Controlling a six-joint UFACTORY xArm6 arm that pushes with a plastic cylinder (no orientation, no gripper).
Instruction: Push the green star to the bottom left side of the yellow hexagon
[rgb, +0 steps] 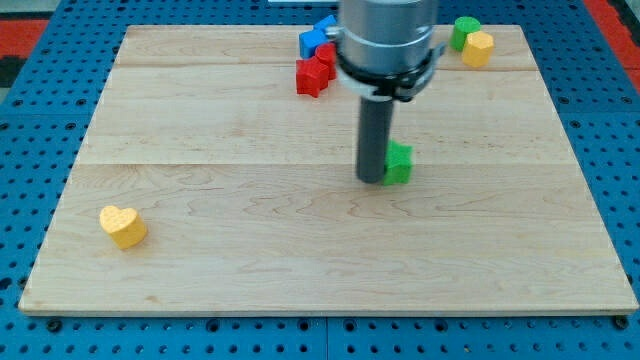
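A green block (400, 163), which looks like the star, sits right of the board's centre. My tip (372, 180) rests on the board touching the block's left side, and the rod hides part of it. A yellow block (478, 48), apparently the hexagon, lies at the view's top right, far above and right of the green star. A second green block (465, 30) touches the yellow block's upper left.
A yellow heart (123, 226) lies near the view's bottom left. A red star (313, 76), another red block (326, 54) and a blue block (317, 40) cluster at the view's top centre, partly behind the arm. The wooden board (200, 290) sits on a blue pegboard.
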